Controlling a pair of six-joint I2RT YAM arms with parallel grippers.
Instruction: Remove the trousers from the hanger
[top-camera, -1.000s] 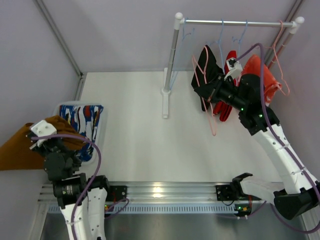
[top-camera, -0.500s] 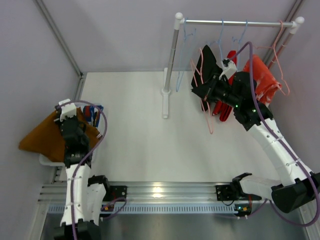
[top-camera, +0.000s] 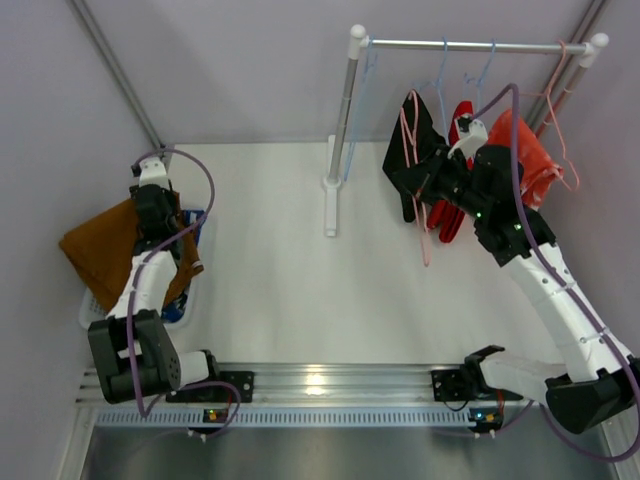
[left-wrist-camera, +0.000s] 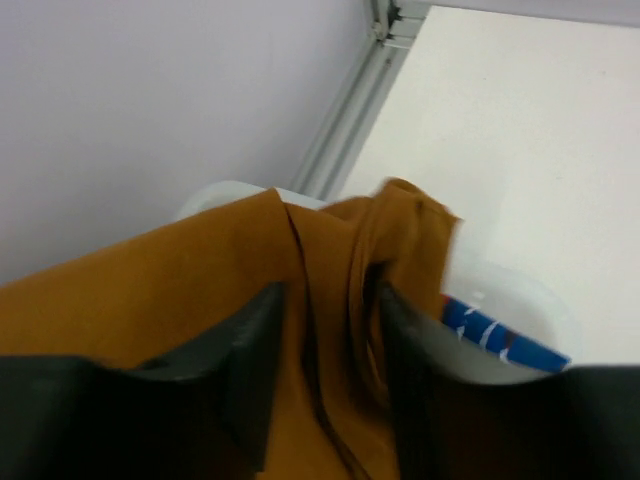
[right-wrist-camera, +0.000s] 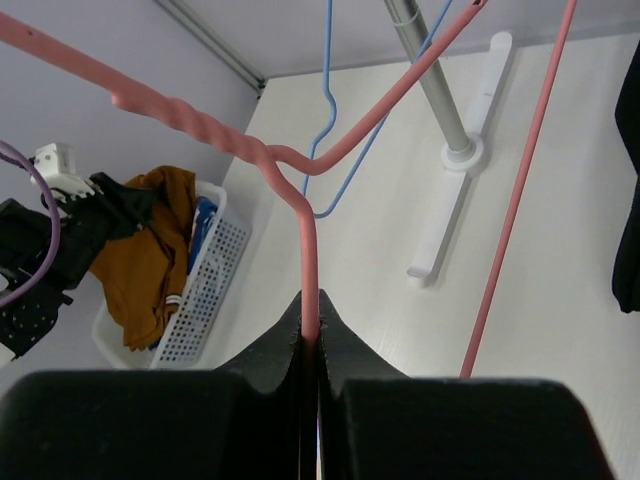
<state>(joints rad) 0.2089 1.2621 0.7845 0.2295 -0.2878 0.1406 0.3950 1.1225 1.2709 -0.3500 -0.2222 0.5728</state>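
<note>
Tan-brown trousers (top-camera: 100, 245) lie heaped over a white basket (top-camera: 92, 312), draping past its left side, on top of blue patterned trousers (top-camera: 192, 222). My left gripper (top-camera: 158, 205) hovers right over them, jaws apart, a tan fold (left-wrist-camera: 330, 330) loose between the fingers (left-wrist-camera: 255, 350). On the rail (top-camera: 470, 45) hang black trousers (top-camera: 415, 130) and red trousers (top-camera: 450, 215). My right gripper (top-camera: 413, 180) is shut on one shoulder of a pink hanger (right-wrist-camera: 310, 250) beside the black trousers (right-wrist-camera: 628, 200).
An orange-red garment (top-camera: 525, 155) hangs at the rail's right end. Bare blue hangers (right-wrist-camera: 325, 100) hang near the rack's left post (top-camera: 345, 110), whose foot (top-camera: 332, 205) stands on the table. Walls close in on the left, back and right.
The left arm has swung away from the near edge to above the basket, bringing the tan trousers onto it, and its jaws have opened. The right gripper stays shut on the pink hanger.
</note>
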